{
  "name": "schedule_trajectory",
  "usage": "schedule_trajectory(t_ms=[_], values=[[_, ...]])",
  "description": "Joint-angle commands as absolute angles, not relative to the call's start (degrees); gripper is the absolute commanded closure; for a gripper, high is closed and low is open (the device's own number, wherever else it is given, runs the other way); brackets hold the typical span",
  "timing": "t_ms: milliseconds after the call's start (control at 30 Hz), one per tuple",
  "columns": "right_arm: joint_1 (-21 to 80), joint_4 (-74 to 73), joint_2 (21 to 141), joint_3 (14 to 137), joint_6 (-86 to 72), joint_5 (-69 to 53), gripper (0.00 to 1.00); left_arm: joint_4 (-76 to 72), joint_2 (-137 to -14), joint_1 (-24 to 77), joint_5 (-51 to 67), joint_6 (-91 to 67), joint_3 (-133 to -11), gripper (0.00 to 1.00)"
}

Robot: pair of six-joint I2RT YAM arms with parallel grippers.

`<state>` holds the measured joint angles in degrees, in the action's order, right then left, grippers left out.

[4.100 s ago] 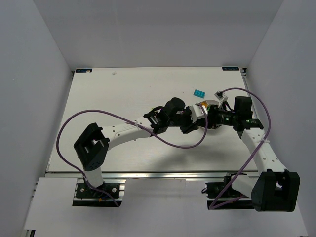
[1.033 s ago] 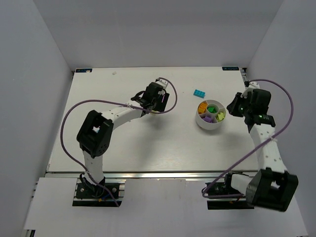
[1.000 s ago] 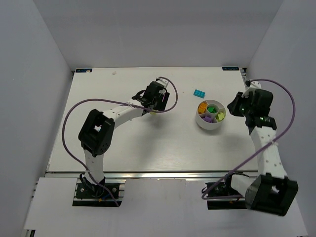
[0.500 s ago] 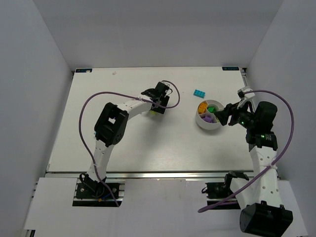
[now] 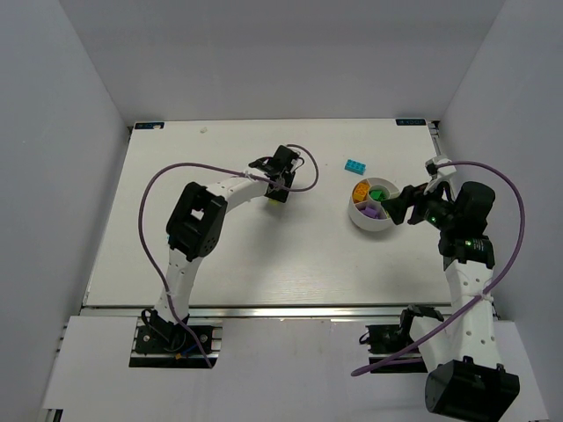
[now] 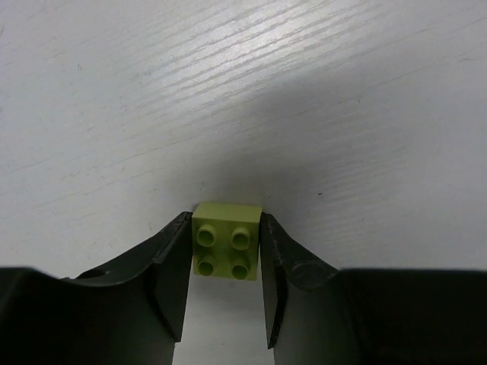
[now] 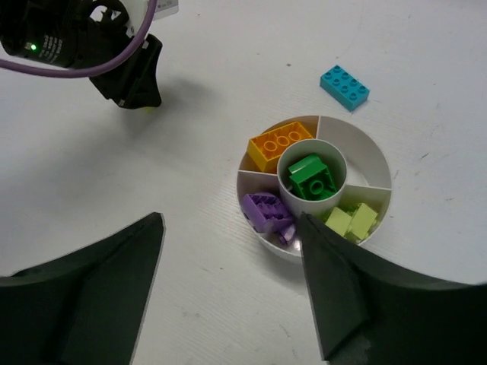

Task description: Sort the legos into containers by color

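My left gripper (image 6: 226, 228) is shut on a lime-yellow lego (image 6: 226, 247) that rests studs-up on the table, one finger pressed against each side. In the top view it (image 5: 279, 195) sits near the centre of the table. The white bowl (image 5: 374, 220) holds the containers: orange (image 7: 280, 144), green (image 7: 312, 176), purple (image 7: 268, 211) and lime-yellow (image 7: 351, 220) legos lie in separate compartments. One wedge (image 7: 361, 156) holds nothing. A cyan lego (image 7: 345, 87) lies on the table beyond the bowl. My right gripper (image 7: 230, 220) hangs open above the bowl's right side, holding nothing.
The left arm's wrist and purple cable (image 7: 91, 53) show at the top left of the right wrist view. The right arm's cable (image 5: 506, 229) loops out to the right of the bowl. White walls enclose the table (image 5: 220, 255) on three sides.
The left jaws have closed onto the lime-yellow lego. The right gripper opened and shifted to the right above the bowl.
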<state>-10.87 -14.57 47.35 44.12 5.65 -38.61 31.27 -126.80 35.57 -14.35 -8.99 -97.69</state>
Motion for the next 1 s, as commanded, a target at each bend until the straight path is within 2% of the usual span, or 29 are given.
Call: schedule_trajectory(t_ms=[0,33,200,233,267,367,433,500,567,733,767,967], values=[[-11.08,-14.22,47.81,44.29,6.41,-42.26,0.22,26.23,-119.55,35.16,-7.05,-8.09,-92.23,0.82],[-11.16,-15.46,48.60,44.73,6.94,-43.32,0.12,23.41,-117.10,35.68,-4.51,-6.78,-89.85,0.84],[-10.63,-25.12,55.97,49.39,9.32,-53.60,0.12,-2.14,-94.60,37.35,23.17,1.93,-68.77,0.83],[-10.55,-27.40,57.29,50.87,8.79,-55.18,0.17,-9.16,-91.96,37.35,25.90,2.19,-62.55,0.83],[-9.76,-28.03,59.65,51.58,7.92,-57.20,0.34,-12.01,-88.19,37.35,29.41,2.11,-60.49,0.83],[-6.95,-32.33,65.72,56.24,6.24,-58.88,0.64,-14.07,-87.01,38.49,33.82,1.41,-59.67,0.84],[-4.85,-34.53,68.72,59.14,4.93,-58.97,0.68,-14.24,-87.54,39.37,37.17,1.41,-60.29,0.85],[-3.08,-35.16,71.54,61.60,2.74,-60.73,0.62,-15.02,-88.59,40.95,37.53,1.41,-61.17,0.85],[-1.06,-33.93,72.86,62.83,0.45,-61.43,0.52,-14.94,-89.47,42.44,36.48,2.10,-62.22,0.84],[2.37,-34.54,76.72,65.30,-4.13,-62.22,0.42,-12.40,-91.66,45.17,33.50,4.92,-65.56,0.80],[2.90,-34.63,77.34,65.39,-4.48,-62.75,0.35,-12.13,-91.84,46.05,33.31,6.05,-66.00,0.79],[4.83,-34.90,81.30,64.78,-5.71,-63.45,0.28,-10.20,-93.25,48.16,29.19,10.27,-68.99,0.78]])
